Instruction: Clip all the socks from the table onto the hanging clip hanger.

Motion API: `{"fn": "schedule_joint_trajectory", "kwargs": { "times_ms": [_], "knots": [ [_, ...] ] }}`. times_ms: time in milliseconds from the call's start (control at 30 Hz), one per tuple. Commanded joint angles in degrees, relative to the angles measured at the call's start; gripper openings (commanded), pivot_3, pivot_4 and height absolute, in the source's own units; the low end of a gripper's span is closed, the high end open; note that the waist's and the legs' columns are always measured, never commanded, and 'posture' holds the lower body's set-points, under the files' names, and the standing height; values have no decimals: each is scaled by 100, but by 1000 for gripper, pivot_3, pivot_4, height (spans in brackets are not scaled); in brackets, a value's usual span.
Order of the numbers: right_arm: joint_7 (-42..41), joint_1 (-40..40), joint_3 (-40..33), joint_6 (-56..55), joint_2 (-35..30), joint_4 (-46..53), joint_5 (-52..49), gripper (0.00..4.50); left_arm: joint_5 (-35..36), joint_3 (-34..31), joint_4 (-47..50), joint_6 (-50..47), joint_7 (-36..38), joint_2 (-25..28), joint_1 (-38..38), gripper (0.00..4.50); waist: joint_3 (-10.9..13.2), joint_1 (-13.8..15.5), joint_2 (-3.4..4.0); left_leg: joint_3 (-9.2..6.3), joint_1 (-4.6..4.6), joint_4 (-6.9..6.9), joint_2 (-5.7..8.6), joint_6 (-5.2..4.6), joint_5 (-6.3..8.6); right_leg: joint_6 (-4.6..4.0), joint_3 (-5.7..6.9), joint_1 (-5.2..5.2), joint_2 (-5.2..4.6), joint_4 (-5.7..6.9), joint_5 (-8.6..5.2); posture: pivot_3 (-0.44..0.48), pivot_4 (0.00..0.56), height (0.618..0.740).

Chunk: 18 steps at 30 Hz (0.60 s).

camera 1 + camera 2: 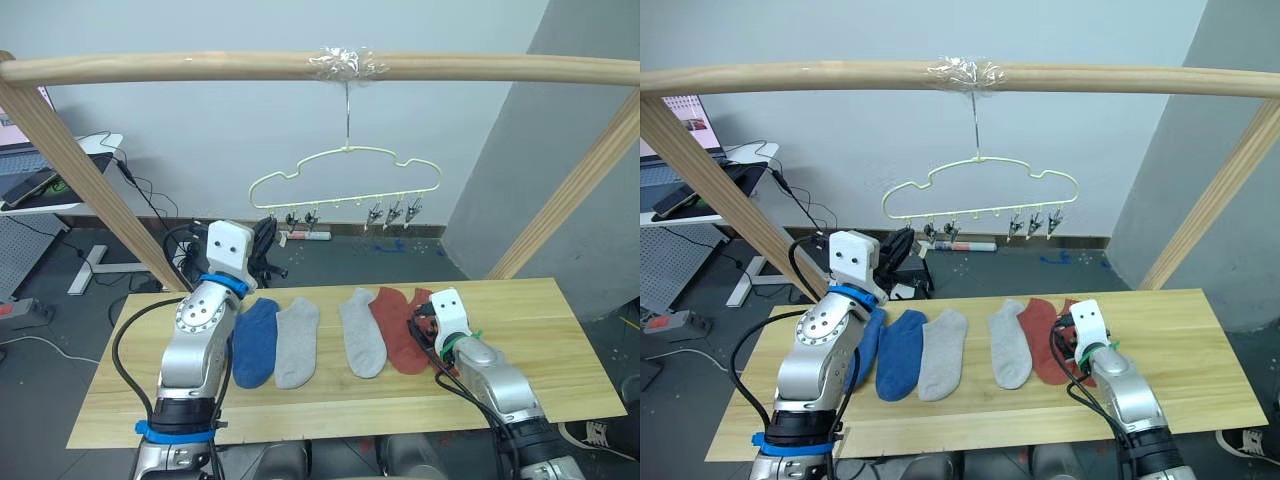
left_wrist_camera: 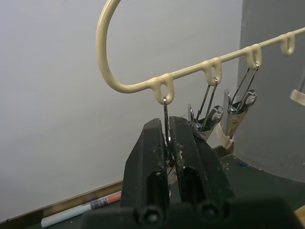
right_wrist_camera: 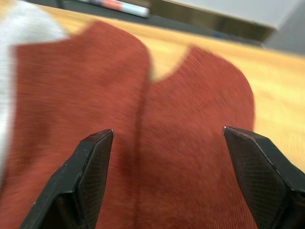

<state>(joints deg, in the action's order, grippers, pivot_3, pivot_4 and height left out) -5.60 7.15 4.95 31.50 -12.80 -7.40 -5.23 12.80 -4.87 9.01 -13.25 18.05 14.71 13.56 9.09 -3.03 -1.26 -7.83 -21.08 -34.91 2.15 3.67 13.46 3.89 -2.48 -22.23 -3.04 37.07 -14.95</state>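
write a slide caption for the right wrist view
Right hand open just above two rust red socks lying side by side on the wooden table.

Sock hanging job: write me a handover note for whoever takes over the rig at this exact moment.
Left hand: raised to the clip hanger, fingers shut on the end clip.
Right hand: open, low over the two red socks on the table.
Socks: all six lie in a row on the table, two blue socks, two grey socks, two red. The hanger hangs from the wooden pole with its clips bare.
Done: nothing clipped yet.
Left: pick up a red sock, likely first, bring it to the held clip, then repeat for the other five.
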Motion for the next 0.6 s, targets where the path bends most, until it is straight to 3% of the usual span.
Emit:
{"fn": "schedule_joint_trajectory", "kwargs": {
  "times_ms": [33,233,600],
  "knots": [
    [289,7,-405,-373,206,62,-4,3820,47,-130,343,-170,-54,98,-121,19,4,0,5,0,0,0,0,0,0,0,0,0,0,0,0,14,152,740],
    [536,-82,-627,-257,481,305,20,3820,90,-183,502,-316,-62,179,-248,19,11,9,12,-1,1,1,-1,0,0,-1,0,0,0,-1,-1,17,162,740],
    [696,277,-945,474,766,-340,-171,3820,109,-250,532,-381,-52,275,-261,19,16,10,18,2,3,3,-3,0,0,-3,-1,0,1,-1,-2,39,162,740]
  ]
}}
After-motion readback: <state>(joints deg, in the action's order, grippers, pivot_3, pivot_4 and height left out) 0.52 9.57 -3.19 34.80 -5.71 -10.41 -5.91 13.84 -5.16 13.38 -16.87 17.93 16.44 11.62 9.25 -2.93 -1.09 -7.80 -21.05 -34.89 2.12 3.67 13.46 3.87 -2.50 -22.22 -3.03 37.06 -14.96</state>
